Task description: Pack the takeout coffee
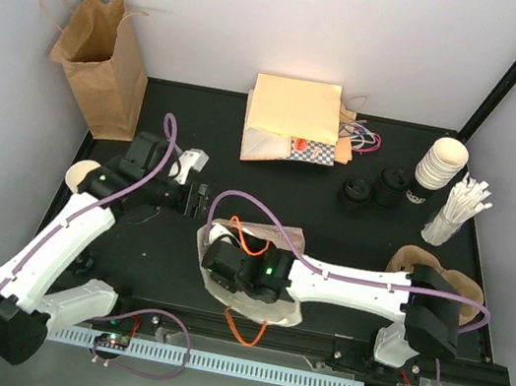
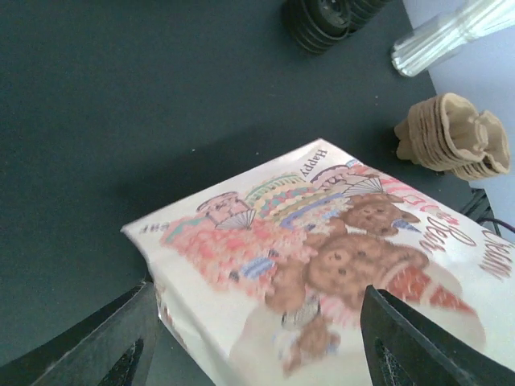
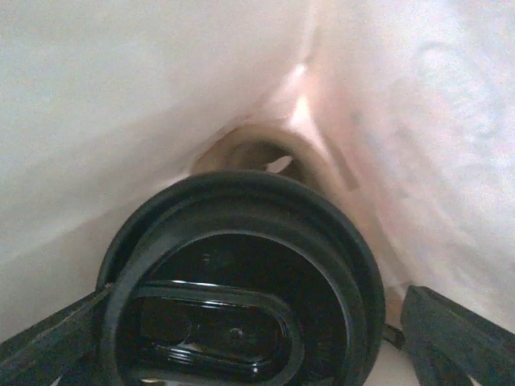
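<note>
Black table (image 1: pixel 199 133), white walls, seen from overhead. At frame centre the right arm reaches across, with the right gripper (image 3: pixel 257 299) buried in the mouth of a white printed bag (image 2: pixel 322 257). The coffee cup (image 3: pixel 241 277) sits inside that bag: its black lid fills the lower middle of the right wrist view, bag walls all around. The fingers there are spread wide either side of the lid. The one at lower right is clearly off it, so nothing looks clamped (the other is too close to call). The left gripper (image 2: pixel 257 322) is at the bag's edge, jaws wide with the teddy-bear side beyond the fingertips; no pinch is visible.

Judgement: the cup is in and the main step looks done. What remains is getting the right arm out, maybe standing or closing the bag.

Overhead hides the cup completely; only the right wrist view shows it. Only the left wrist view shows the print. It also shows the pulp cup carriers (image 2: pixel 455 141) at upper right. Only overhead shows the brown paper bag (image 1: pixel 100 65) at upper left and the stacked cups (image 1: pixel 440 165) at right.
</note>
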Tool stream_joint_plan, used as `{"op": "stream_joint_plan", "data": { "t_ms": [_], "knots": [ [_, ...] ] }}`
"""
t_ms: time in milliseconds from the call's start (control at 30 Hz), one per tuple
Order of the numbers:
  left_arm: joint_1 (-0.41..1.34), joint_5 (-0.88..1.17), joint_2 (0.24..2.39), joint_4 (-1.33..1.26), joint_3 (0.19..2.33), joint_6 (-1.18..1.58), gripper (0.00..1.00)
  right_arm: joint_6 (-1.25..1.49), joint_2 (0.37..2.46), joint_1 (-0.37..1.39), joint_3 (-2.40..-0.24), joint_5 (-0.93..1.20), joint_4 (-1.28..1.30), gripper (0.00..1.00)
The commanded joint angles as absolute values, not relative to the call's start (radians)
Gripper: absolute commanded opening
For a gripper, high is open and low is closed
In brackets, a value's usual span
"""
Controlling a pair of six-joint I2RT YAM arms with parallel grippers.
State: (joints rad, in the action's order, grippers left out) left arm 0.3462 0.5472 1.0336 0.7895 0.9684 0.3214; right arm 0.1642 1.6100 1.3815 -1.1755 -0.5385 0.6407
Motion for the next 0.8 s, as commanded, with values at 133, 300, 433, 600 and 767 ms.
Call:
{"op": "stream_joint_plan", "data": {
  "t_ms": [133, 300, 433, 600, 767],
  "knots": [
    [0.347, 0.533, 0.876, 0.877, 0.96, 0.309, 0.71, 0.225, 1.597, 1.383, -1.245, -0.494, 0.753, 1.0],
    [0.347, 0.553, 0.786, 0.91, 0.961, 0.317, 0.72, 0.238, 1.595, 1.388, -1.231, -0.495, 0.726, 1.0],
    [0.353, 0.617, 0.715, 0.941, 0.92, 0.362, 0.71, 0.201, 1.583, 1.419, -1.193, -0.49, 0.697, 0.96],
    [0.37, 0.619, 0.578, 0.982, 0.85, 0.444, 0.71, 0.187, 1.609, 1.44, -1.183, -0.486, 0.713, 0.95],
    [0.389, 0.671, 0.424, 0.932, 0.747, 0.592, 0.71, 0.186, 1.616, 1.442, -1.155, -0.45, 0.671, 0.94]
  ]
}}
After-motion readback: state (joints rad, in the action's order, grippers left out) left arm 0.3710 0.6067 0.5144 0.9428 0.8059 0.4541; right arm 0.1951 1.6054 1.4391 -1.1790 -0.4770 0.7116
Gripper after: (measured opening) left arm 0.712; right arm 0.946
